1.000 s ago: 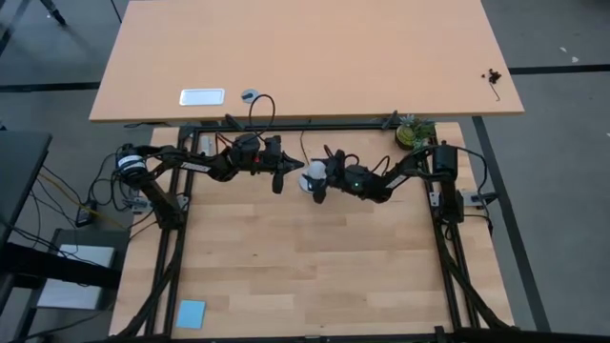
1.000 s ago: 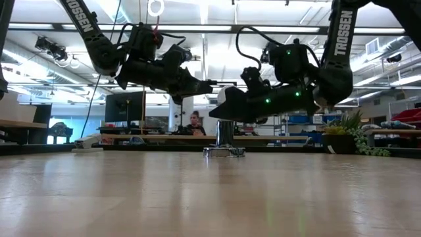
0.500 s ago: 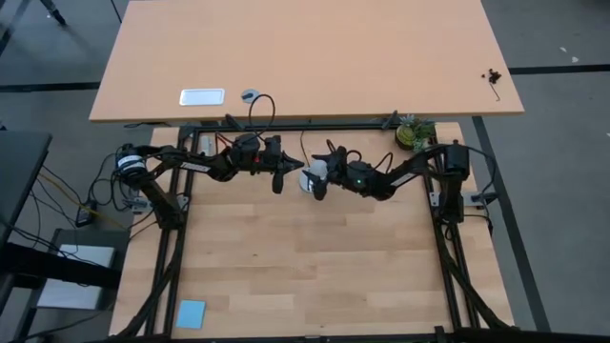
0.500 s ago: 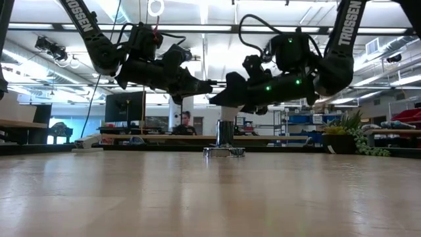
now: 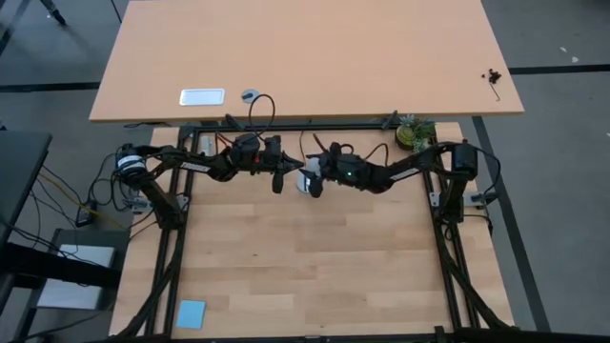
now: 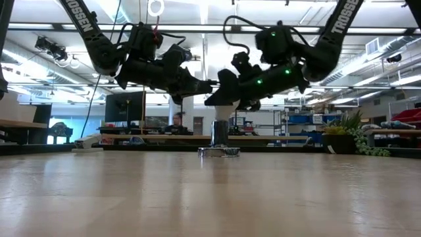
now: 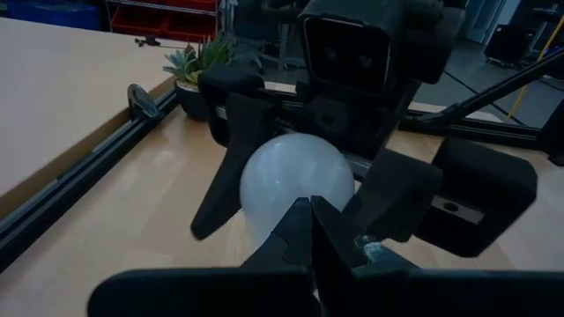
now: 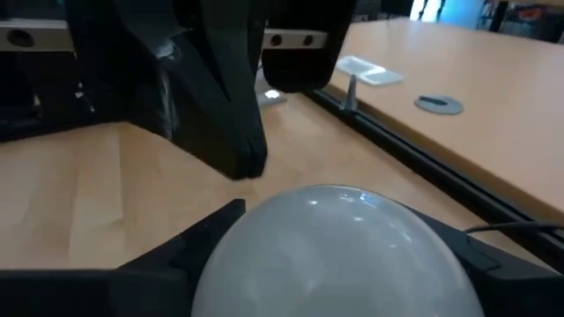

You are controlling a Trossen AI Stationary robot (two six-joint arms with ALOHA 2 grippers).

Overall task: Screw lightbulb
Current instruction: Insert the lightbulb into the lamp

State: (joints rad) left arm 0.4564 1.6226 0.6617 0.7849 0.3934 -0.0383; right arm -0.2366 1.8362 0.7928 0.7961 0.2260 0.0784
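Your right pincer (image 5: 311,178) sits just above centre in the high view, its two fingers spread around the white lightbulb (image 5: 307,181) on both sides; you cannot tell whether they press on the glass. The lightbulb stands upright over the silver socket disc (image 6: 219,151) on the counter (image 5: 315,276), centre of the low view. Your left pincer (image 5: 278,178), fingers pressed together and holding nothing, hovers just left of the bulb, its tips close to the glass and crowding that side. Further out, upper right in the high view, a small potted plant (image 5: 414,132) stands at the counter's back rail; a blue card (image 5: 191,313) lies lower left.
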